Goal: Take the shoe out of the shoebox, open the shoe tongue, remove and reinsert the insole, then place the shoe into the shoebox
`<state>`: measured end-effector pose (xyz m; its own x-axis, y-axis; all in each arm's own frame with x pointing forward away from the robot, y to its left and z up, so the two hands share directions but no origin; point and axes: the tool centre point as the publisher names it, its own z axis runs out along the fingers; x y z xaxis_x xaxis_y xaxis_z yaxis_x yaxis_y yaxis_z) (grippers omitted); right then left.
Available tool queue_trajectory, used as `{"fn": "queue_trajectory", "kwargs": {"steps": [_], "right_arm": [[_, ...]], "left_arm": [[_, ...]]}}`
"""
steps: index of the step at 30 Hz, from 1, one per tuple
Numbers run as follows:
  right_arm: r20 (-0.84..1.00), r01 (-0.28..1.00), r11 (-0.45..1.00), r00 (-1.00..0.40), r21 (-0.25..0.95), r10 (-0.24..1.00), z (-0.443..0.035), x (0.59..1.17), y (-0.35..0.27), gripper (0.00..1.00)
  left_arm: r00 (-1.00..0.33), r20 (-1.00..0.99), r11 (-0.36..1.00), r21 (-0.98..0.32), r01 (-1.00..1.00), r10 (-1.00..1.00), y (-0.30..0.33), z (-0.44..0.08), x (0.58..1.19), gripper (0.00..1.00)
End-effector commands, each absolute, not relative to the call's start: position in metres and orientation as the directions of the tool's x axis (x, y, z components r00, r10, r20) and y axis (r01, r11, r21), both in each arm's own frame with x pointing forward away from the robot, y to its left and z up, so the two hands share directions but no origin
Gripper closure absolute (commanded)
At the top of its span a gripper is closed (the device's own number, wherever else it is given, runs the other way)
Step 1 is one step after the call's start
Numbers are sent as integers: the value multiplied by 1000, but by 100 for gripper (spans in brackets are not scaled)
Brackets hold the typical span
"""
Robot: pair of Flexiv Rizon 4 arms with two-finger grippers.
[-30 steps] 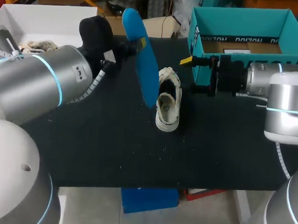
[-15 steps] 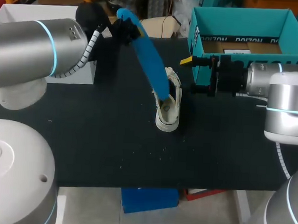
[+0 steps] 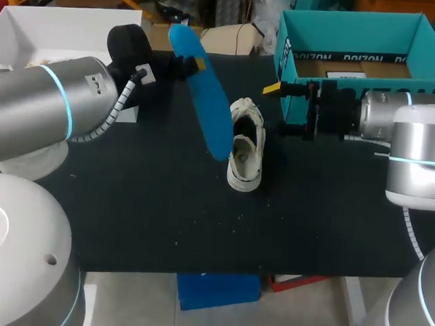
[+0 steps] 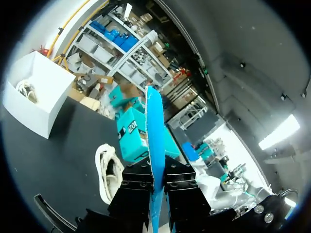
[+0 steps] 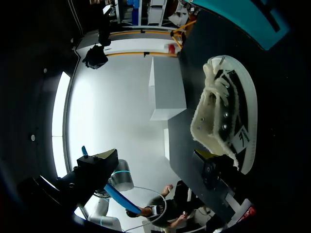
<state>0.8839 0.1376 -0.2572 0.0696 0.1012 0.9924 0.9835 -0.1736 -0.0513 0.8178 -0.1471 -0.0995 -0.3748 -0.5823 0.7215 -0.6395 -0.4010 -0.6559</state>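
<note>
On the black counter (image 3: pixel 150 203) the shoe (image 3: pixel 245 156) lies clear of the teal shoebox (image 3: pixel 283 42), which stands open just beyond it on our right arm's side. We find the blue insole (image 3: pixel 208 104) out of the shoe and held aslant above it. The left gripper (image 4: pixel 156 172) has its fingers clenched on the insole's upper end, and the lower end hangs beside the shoe's opening. Whether that end touches the shoe we cannot tell from overhead. The right gripper (image 3: pixel 282 108) hovers near the shoe on the shoebox side, fingers spread and grasping nothing.

In our judgement the step in hand is reinsertion. The next move calls for guiding the insole's lower end into the opening, possibly with the right fingers steadying the shoe. The shoe's interior and tongue are hard to make out. The left fingers' tips show in their own wrist view, and both right fingers show in theirs.
</note>
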Motion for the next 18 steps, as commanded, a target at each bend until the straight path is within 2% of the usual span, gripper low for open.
{"fn": "queue_trajectory", "kwargs": {"steps": [1,5,8,18], "right_arm": [[992,983,-176,70,-51,102,-257,884,139,0],[992,983,-176,70,-51,102,-257,884,139,0],[992,983,-176,70,-51,102,-257,884,139,0],[992,983,-176,70,-51,102,-257,884,139,0]], "left_arm": [[-452,758,-76,-545,-835,-469,-134,-104,821,100],[-473,750,-36,-549,-835,-462,-136,-104,818,100],[-438,763,-83,-535,-841,-474,-137,-104,820,100],[-438,763,-83,-535,-841,-474,-137,-104,820,100]]}}
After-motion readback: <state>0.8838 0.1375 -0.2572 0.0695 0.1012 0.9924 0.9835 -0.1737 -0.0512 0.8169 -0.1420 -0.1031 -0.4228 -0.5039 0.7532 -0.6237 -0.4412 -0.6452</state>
